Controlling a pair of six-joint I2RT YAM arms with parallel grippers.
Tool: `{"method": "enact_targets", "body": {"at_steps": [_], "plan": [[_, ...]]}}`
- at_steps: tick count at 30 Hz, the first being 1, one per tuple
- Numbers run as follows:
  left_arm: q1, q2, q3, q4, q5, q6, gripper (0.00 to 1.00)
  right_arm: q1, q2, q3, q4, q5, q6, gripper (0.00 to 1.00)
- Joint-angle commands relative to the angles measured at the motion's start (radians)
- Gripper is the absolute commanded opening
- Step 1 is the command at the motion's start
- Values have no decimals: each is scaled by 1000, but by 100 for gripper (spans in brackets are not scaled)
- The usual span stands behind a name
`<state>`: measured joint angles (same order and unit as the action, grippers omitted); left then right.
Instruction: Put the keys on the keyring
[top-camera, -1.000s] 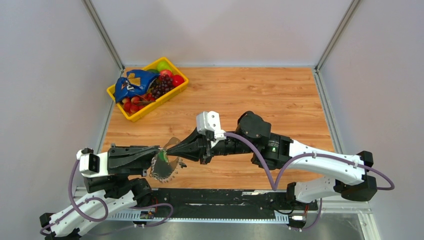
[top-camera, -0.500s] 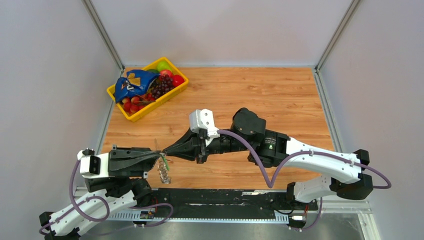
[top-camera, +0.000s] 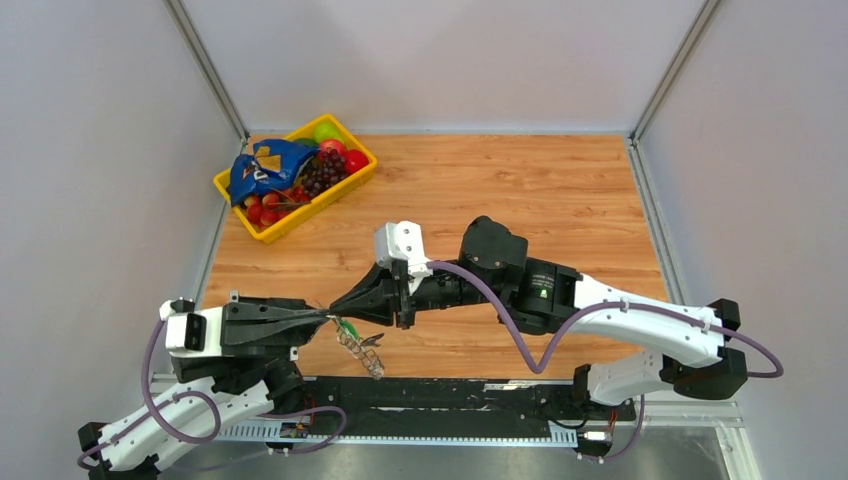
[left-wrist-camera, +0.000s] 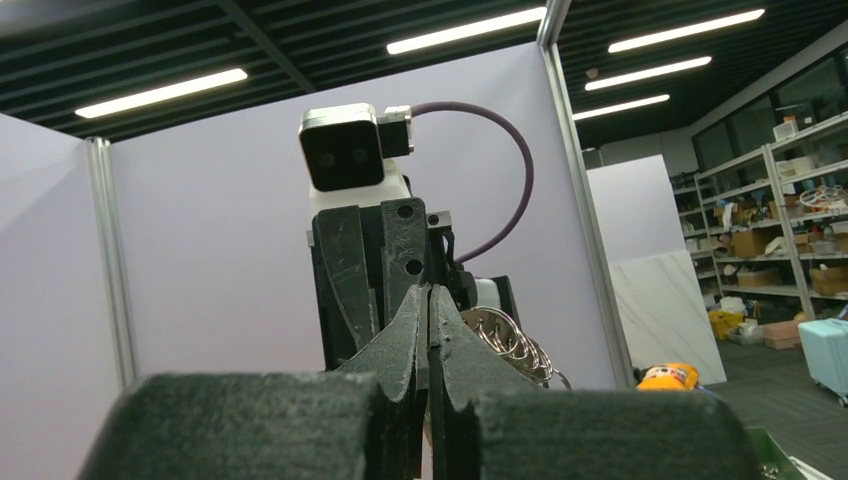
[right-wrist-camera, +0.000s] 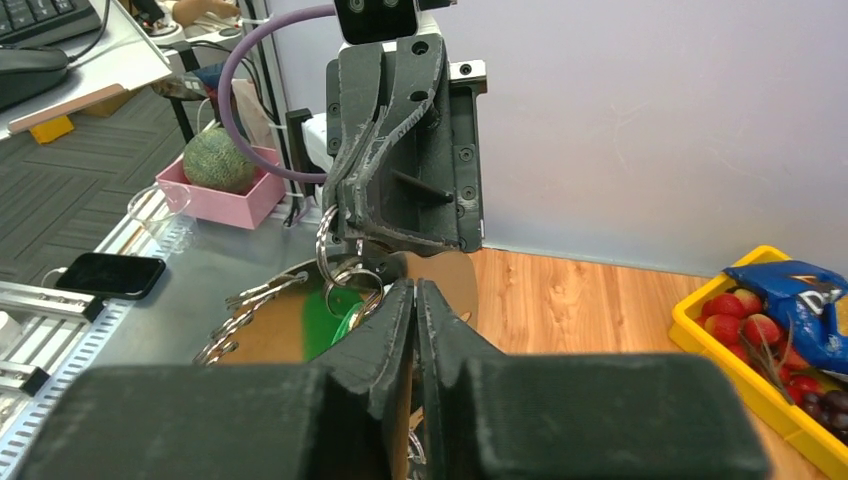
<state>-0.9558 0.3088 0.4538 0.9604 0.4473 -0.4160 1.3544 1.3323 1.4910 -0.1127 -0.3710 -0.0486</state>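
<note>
The jaws of the left gripper (top-camera: 322, 317) are pressed together, and in the right wrist view the wire rings of the keyring (top-camera: 362, 348) hang straight from its fingertips, so it pinches the bunch at the top; the jaws of the right gripper (top-camera: 338, 303) are also pressed together with only a thin slit between the pads, and whether they nip any part of the bunch cannot be told; seen from above, the two grippers point at each other and meet tip to tip over the near left part of the wooden table (top-camera: 560, 200), the left arm reaching in from the left and the right arm stretched across from the right; the keyring dangles just below that meeting point, trailing toward the near edge, held up off the wood; a tiny bright green key (top-camera: 348, 328) sits at the upper end of the bunch, just beside the fingertips; in the right wrist view several silvery loops overlap under the left fingers, a beaded chain (right-wrist-camera: 232, 322) curves off to the left, and a flat shiny band behind them shows a green patch; in the left wrist view the coiled rings show just to the right of the closed fingers, close in front of the right gripper's body; no other keys can be made out; a yellow basket (top-camera: 290, 222) of fruit stands at the far left of the table, well apart from both grippers.
</note>
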Motion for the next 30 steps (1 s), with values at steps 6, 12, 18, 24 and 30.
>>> {"method": "enact_targets", "body": {"at_steps": [6,12,18,24,30], "plan": [[-2,8,45,-25,-47,26,0,6,-165,-76,-3,161,-26,33],[-2,8,64,-145,-159,71,0,6,-291,-184,-26,326,-35,48],[-3,18,65,-212,-301,90,0,6,-390,-303,-25,369,-30,72],[-1,30,84,-290,-432,73,0,6,-422,-403,-22,418,-2,74],[-2,36,90,-337,-569,32,0,6,-394,-528,130,444,21,74]]}}
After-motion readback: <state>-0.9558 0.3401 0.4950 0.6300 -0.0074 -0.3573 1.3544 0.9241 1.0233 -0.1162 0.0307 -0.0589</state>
